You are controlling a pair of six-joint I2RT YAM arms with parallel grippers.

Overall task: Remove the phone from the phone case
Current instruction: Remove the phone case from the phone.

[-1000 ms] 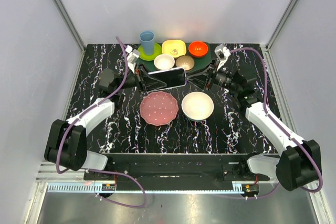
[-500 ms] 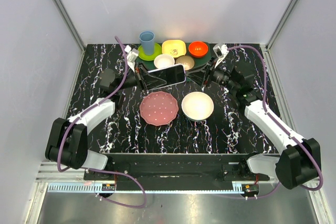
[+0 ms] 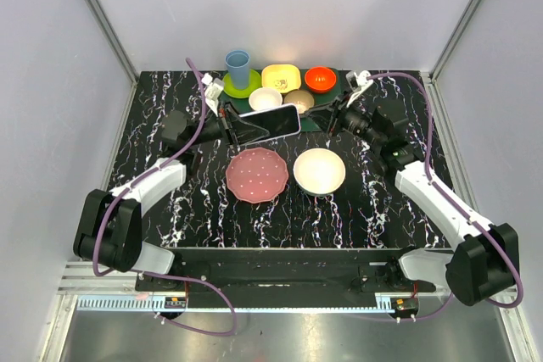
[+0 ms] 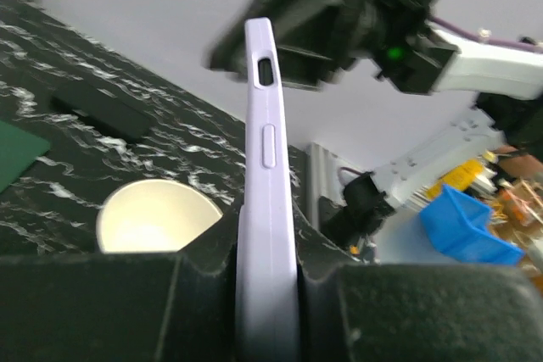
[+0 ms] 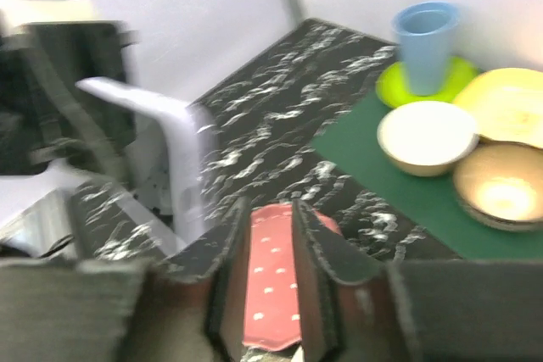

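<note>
Both left fingers [image 4: 127, 311] clamp the lavender phone case [image 4: 267, 209] edge-on, phone [image 3: 273, 122] inside, above the bench [image 3: 204, 209]. I see my right fingers [image 5: 327, 269] slightly parted, empty, the case ahead of them, apart.

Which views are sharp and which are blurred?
Right wrist view: smeared by motion, the phone case streaked. Left wrist view: case edge crisp, the right arm behind it soft. Top external view: sharp, with a bright patch near the yellow dish.

Bright, even light; right wrist view smeared (phone case [image 5: 187, 167] included).
</note>
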